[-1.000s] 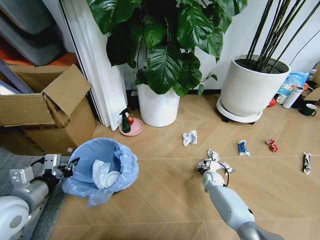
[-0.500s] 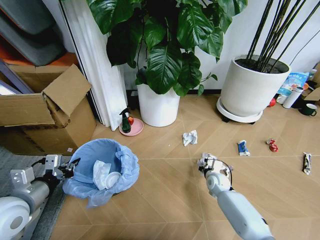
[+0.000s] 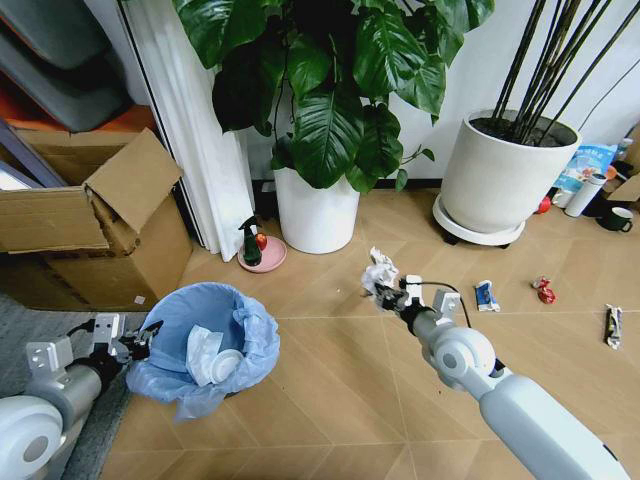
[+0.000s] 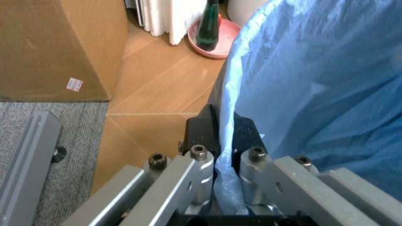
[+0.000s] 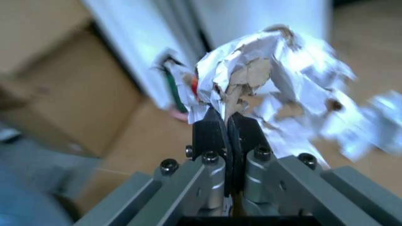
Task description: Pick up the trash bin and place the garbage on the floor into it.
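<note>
The trash bin (image 3: pixel 205 345), dark with a light-blue bag (image 4: pixel 314 94), hangs low at my left. My left gripper (image 3: pixel 140 343) (image 4: pixel 220 127) is shut on its rim and bag. White paper and a white disc (image 3: pixel 222 360) lie inside. My right gripper (image 3: pixel 388 293) (image 5: pixel 227 123) is shut on a crumpled white paper wad (image 5: pixel 264 70), held above the floor (image 3: pixel 330 390) right of the bin. In the head view white crumpled paper (image 3: pixel 378 268) shows at the gripper's tip. More garbage lies to the right: a blue-white wrapper (image 3: pixel 486 295), a red wrapper (image 3: pixel 544 290) and a dark wrapper (image 3: pixel 613 325).
A cardboard box (image 3: pixel 100 220) and a white curtain (image 3: pixel 205 150) stand at the far left. Two white plant pots (image 3: pixel 315 210) (image 3: pixel 500 180) line the wall. A green spray bottle (image 3: pixel 249 243) sits on a pink saucer. A grey rug (image 3: pixel 30 330) borders the bin.
My right gripper has lifted the paper wad off the floor and carried it left and farther from me. The bin has stayed where it was.
</note>
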